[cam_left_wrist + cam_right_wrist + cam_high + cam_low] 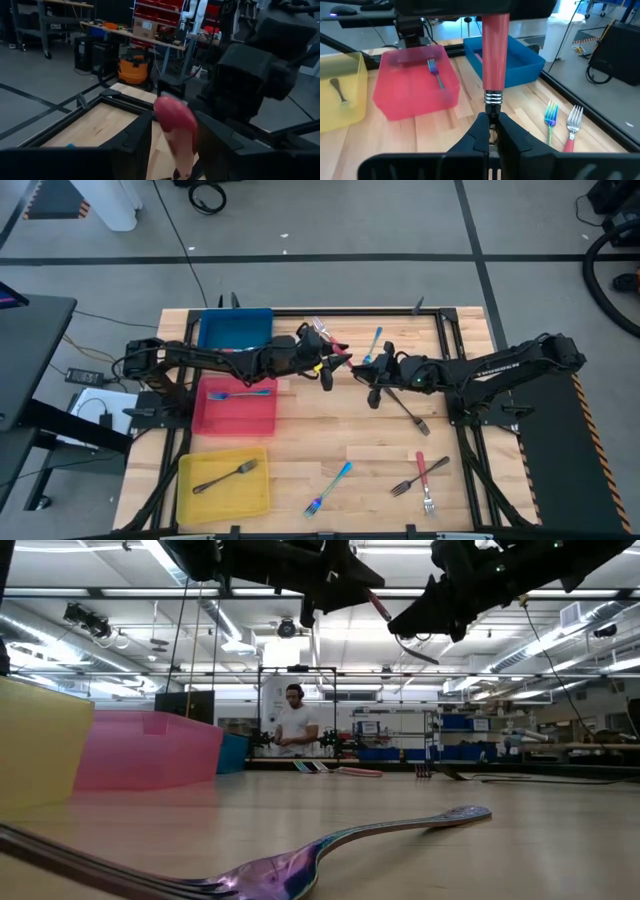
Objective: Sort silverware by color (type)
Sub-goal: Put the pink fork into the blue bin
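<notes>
A red-handled utensil [495, 55] hangs in the air between my two grippers above the middle of the table. My right gripper [491, 124] is shut on its metal part. My left gripper [174, 122] comes from the table's left, and its fingers stand close on either side of the red handle [175, 125]. A blue-handled fork [240, 393] lies in the red tray [215, 420]. A dark fork [226, 476] lies in the yellow tray [200, 500]. The blue tray [235, 330] stands at the far left. My right gripper pinches the utensil's metal neck [491, 111], just past the ribbed collar, between its two fingers. It comes about level from the table's right and lies along the utensil, which is lifted clear with the handle pointing left. My left gripper: I cannot tell whether its fingers touch the handle.
Loose silverware lies on the wood: a dark fork [410, 412] under my right arm, a blue-handled fork [375, 342] at the far side, another blue one [328, 488] and a red-handled one [420, 475] near the front edge. Two more forks [560, 122] lie on the wood, one at the far side and one near the front edge.
</notes>
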Controlling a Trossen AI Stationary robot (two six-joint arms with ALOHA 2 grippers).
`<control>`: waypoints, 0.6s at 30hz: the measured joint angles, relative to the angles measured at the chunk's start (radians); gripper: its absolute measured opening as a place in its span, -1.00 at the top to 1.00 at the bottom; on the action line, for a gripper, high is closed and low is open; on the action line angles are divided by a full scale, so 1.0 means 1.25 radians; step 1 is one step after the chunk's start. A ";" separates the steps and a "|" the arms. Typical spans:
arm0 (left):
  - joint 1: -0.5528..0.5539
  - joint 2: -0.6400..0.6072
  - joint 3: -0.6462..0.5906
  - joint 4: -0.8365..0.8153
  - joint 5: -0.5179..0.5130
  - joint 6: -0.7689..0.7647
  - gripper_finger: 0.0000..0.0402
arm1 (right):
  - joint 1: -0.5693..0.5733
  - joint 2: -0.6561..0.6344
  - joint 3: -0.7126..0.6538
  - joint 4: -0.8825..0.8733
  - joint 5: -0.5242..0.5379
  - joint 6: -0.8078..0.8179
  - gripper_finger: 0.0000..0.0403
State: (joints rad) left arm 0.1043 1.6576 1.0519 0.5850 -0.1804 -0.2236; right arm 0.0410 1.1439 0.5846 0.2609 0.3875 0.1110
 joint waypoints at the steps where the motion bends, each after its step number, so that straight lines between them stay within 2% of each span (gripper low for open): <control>1: 0.000 0.000 0.000 0.000 0.000 0.001 0.30 | -0.002 0.000 0.000 0.001 0.000 0.000 0.90; 6: 0.000 0.000 0.000 -0.006 0.007 0.011 0.39 | -0.003 0.000 0.000 0.001 0.001 0.001 0.89; 11: -0.001 0.000 0.001 -0.003 0.033 0.036 0.74 | -0.004 0.000 0.000 0.006 -0.013 -0.003 0.82; 14: -0.002 0.000 0.001 -0.005 0.035 0.042 0.88 | -0.003 0.000 0.000 0.007 -0.015 -0.001 0.79; 18: -0.001 0.000 0.001 -0.011 0.033 0.067 0.89 | -0.004 0.000 0.000 0.012 -0.015 0.001 0.79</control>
State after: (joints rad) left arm 0.1027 1.6577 1.0527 0.5718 -0.1395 -0.1395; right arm 0.0360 1.1442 0.5846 0.2764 0.3693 0.1126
